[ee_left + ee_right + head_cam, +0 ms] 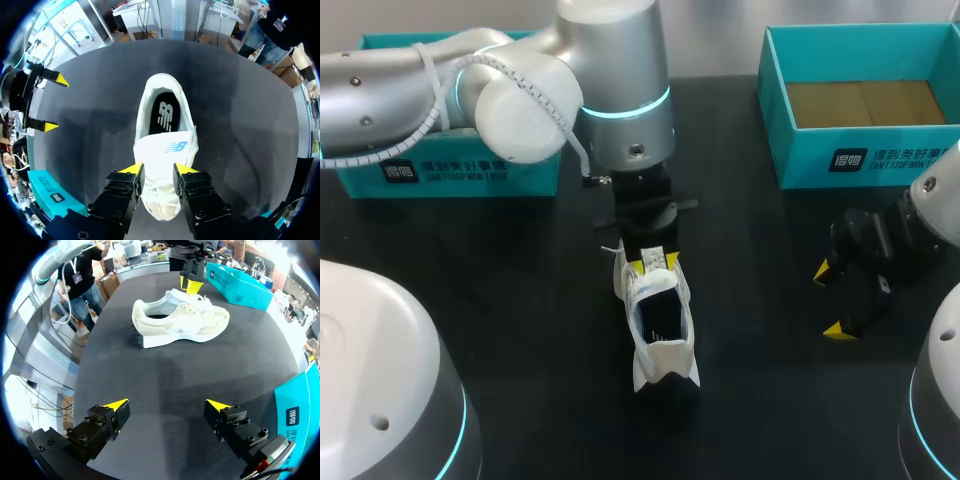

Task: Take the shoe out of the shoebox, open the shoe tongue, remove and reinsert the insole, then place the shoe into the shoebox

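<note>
Your left end effector (159, 169) is closed narrowly on the white shoe (167, 147), pinching its laced front from both sides. That shoe stands upright on the worktop (520, 300). Right of the shoe, the right end effector (166, 404) hangs wide open and empty. The shoebox (800, 155) sits behind and right of the shoe.

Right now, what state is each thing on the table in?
shoe, out of the box, upright on the table.
insole, seated inside the shoe.
shoebox, open, empty.
second box, partly hidden, contents unseen.
left gripper, down at the shoe's laces, grip unclear.
right gripper, jaws open, empty, apart from the shoe.
</note>
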You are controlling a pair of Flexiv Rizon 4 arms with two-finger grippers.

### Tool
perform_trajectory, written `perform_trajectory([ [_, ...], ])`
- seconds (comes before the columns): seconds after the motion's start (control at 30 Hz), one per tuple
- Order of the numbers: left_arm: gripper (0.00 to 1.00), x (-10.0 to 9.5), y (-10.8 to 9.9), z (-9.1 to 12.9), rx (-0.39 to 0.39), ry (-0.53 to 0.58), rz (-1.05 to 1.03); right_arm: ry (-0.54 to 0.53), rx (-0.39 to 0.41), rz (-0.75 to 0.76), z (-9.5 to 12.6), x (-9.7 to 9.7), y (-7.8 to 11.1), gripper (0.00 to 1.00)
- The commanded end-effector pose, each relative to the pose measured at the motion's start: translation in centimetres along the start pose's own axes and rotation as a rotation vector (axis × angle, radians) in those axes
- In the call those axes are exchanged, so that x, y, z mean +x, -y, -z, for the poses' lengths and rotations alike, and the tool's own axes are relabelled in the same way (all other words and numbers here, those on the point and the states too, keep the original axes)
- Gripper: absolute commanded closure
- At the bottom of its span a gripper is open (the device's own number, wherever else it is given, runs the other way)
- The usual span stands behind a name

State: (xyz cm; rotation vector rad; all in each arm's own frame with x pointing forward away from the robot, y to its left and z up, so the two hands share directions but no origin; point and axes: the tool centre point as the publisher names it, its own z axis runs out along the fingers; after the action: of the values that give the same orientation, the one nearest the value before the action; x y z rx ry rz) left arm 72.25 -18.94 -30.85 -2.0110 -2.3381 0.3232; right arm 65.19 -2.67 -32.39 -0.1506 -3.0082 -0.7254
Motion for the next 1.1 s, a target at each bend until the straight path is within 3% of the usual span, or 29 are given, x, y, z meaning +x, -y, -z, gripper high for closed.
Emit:
perform_trajectory([
  [0.03, 0.65, -0.2, 0.3, -1.1, 0.005, -0.007, -0.013, 0.001, 0.003, -0.001, -0.1, 0.1, -0.1, 0.00],
  [0.4, 0.73, -0.4, 2.0, -4.2, 0.027, -0.063, -0.054, 0.001, 0.003, -0.001, -0.1, 0.1, -0.1, 0.00],
  [0.7, 0.71, 0.5, 2.1, -1.8, 0.026, -0.021, -0.061, 0.001, 0.003, -0.001, -0.1, 0.1, -0.1, 0.00],
  [0.9, 0.66, 0.5, 0.4, -0.7, 0.013, 0.029, -0.013, 0.001, 0.003, -0.001, -0.1, 0.1, -0.1, 0.00],
  [1.1, 0.67, -0.1, -0.2, -2.0, 0.024, 0.004, -0.010, 0.001, 0.003, -0.001, -0.1, 0.1, -0.1, 0.00],
])
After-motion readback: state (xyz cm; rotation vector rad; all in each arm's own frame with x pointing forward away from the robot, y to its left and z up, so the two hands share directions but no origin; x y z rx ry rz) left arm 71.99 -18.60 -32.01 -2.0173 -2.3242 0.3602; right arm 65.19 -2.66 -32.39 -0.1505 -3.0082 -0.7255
